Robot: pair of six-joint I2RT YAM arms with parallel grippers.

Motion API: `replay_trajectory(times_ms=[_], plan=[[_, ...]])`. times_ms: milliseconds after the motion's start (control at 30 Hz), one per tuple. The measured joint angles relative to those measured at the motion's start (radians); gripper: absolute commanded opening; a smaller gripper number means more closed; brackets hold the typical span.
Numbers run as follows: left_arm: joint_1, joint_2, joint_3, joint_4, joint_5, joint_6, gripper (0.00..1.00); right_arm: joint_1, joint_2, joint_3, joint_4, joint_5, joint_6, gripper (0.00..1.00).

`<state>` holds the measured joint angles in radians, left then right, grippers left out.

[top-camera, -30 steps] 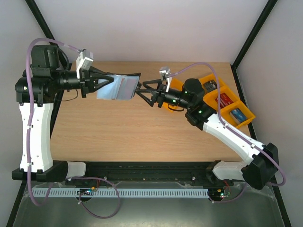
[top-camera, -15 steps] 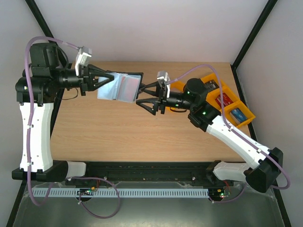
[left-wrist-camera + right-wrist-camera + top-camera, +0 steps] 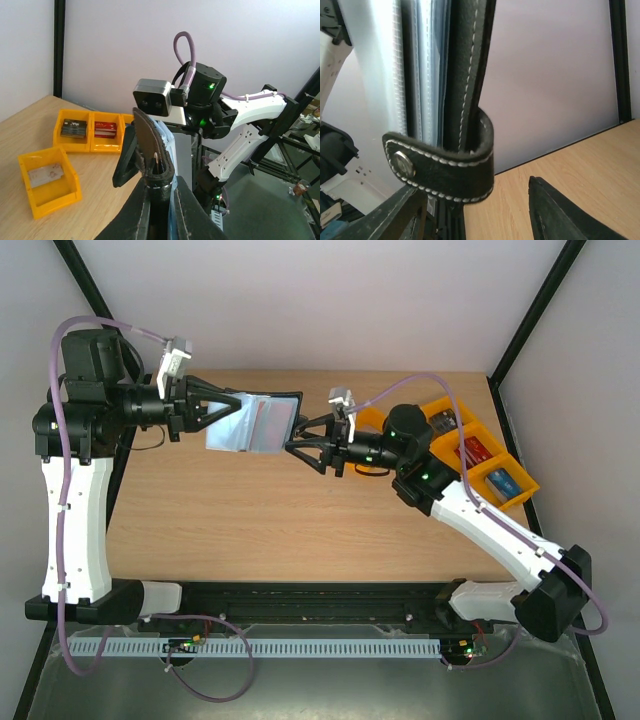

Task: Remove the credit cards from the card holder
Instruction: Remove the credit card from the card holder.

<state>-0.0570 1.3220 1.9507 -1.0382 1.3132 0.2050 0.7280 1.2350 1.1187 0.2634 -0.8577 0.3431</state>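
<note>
Grips the card holder (image 3: pixel 255 423) tight in the left gripper (image 3: pixel 222 410), aloft over the table (image 3: pixel 250 520), with the right gripper (image 3: pixel 293 445) parted and empty beside the closing tab (image 3: pixel 440 167); seemingly mid-reach, next needing a pinch on credit cards hidden in the pockets (image 3: pixel 427 65).

Black leather-look card holder (image 3: pixel 470 75) showing against wood and plastic.
Its matt, grained cover is showing pale thread stitching; the tab (image 3: pixel 445 172) is carrying a shiny metal snap (image 3: pixel 400 163); the inner pockets (image 3: pixel 427 65) are gleaming as clear glossy plastic. The trays (image 3: pixel 50 192) are looking like smooth orange plastic, the table (image 3: pixel 300 520) like satin pale wood.
</note>
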Motion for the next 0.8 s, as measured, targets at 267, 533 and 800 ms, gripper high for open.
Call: replay_trajectory(times_ms=[267, 533, 800], plan=[[-0.009, 0.000, 0.000, 0.001, 0.006, -0.007, 0.02, 0.000, 0.024, 0.000, 0.020, 0.019, 0.032, 0.56], [-0.034, -0.006, -0.029, 0.024, -0.014, -0.019, 0.02, 0.002, 0.054, 0.011, 0.042, -0.014, 0.058, 0.64], [-0.061, -0.013, -0.096, 0.060, -0.086, -0.038, 0.02, 0.019, 0.074, 0.032, 0.064, -0.053, 0.088, 0.71]])
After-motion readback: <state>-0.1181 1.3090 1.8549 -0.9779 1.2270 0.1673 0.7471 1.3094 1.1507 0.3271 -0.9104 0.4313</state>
